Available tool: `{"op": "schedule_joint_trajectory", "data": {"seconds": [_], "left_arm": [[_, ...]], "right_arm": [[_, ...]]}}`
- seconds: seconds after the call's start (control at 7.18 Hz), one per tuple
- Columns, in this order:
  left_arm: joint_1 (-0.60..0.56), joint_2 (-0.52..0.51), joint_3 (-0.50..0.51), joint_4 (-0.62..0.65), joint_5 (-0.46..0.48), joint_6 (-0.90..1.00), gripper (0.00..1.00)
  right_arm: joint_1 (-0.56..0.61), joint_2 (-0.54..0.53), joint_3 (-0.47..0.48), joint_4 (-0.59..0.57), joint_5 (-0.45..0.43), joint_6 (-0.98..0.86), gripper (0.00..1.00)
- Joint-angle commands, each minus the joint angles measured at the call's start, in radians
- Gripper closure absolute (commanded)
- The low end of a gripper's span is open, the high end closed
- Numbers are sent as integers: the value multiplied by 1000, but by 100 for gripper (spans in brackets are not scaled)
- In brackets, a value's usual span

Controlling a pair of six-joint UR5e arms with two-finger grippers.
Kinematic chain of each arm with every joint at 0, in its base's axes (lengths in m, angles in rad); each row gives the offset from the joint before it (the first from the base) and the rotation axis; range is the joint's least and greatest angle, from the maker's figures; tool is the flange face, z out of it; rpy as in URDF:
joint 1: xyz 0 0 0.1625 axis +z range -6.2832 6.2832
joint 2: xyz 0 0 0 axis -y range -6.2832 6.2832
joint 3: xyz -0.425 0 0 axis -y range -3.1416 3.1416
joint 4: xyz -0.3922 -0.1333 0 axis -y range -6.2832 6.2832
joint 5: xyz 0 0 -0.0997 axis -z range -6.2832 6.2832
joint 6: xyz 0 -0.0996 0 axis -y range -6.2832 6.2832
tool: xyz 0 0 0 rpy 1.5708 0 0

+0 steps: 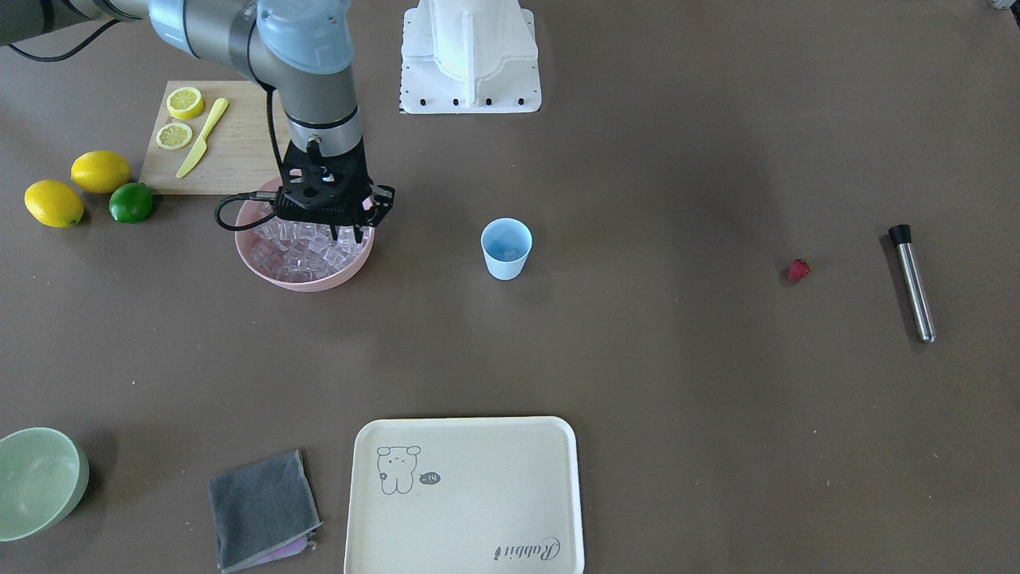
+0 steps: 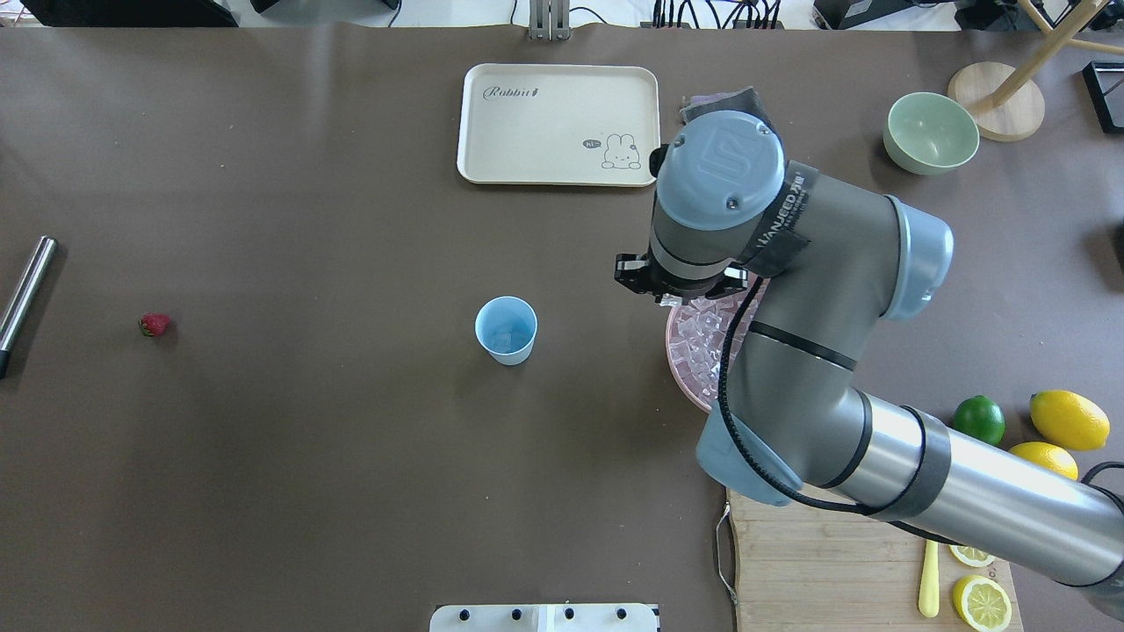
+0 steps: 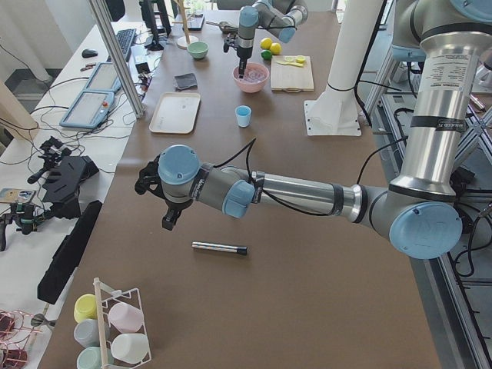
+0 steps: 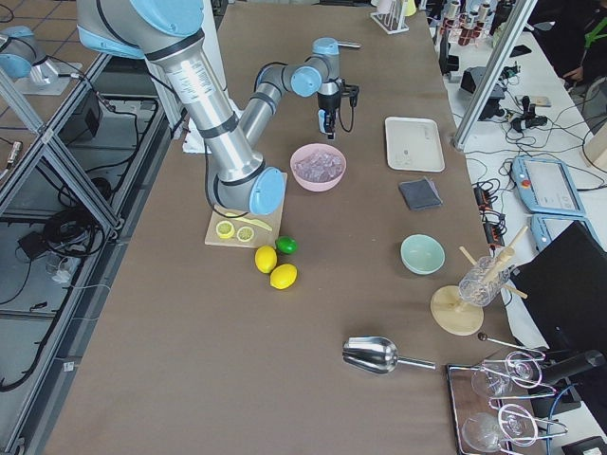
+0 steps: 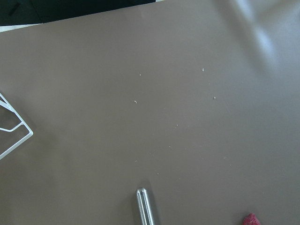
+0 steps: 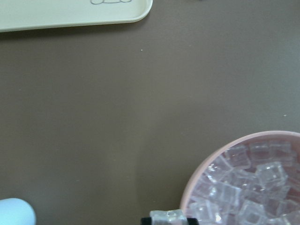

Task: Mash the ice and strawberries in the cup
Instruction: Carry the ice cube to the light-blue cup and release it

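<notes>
My right gripper [image 1: 355, 233] hangs over the edge of the pink bowl [image 1: 303, 283] full of clear ice [image 1: 299, 251]. In the right wrist view its fingertips are shut on one ice cube [image 6: 168, 218] beside the bowl's rim [image 6: 234, 140]. The pale blue cup [image 1: 506, 249] stands upright mid-table with some ice inside [image 2: 505, 336]. The red strawberry piece [image 1: 798, 270] lies alone on the table, also in the left wrist view [image 5: 251, 219]. My left gripper [image 3: 165, 211] hovers near a steel muddler [image 1: 912, 283]; it is open.
A cream tray [image 1: 466, 494], a grey cloth [image 1: 263, 510] and a pale green bowl [image 1: 36, 482] sit along the operators' edge. A cutting board [image 1: 239, 151] with lemon slices and a yellow knife, two lemons and a lime [image 1: 131, 202] lie near the pink bowl.
</notes>
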Motion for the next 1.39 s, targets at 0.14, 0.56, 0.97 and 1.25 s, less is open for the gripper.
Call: {"op": "schedule_joint_trajectory", "data": {"seconds": [0.14, 0.56, 0.97, 1.25], "left_arm": [[-5, 1, -4, 16, -18, 0, 1], [-5, 2, -2, 16, -19, 0, 1], [-3, 13, -4, 16, -19, 0, 1], [-5, 16, -4, 11, -19, 0, 1]], "right_arm": [[-60, 282, -241, -11, -7, 168, 76], [-103, 329, -374, 78, -37, 218, 75], [-107, 296, -399, 121, -38, 226, 75], [-120, 286, -391, 121, -40, 229, 56]]}}
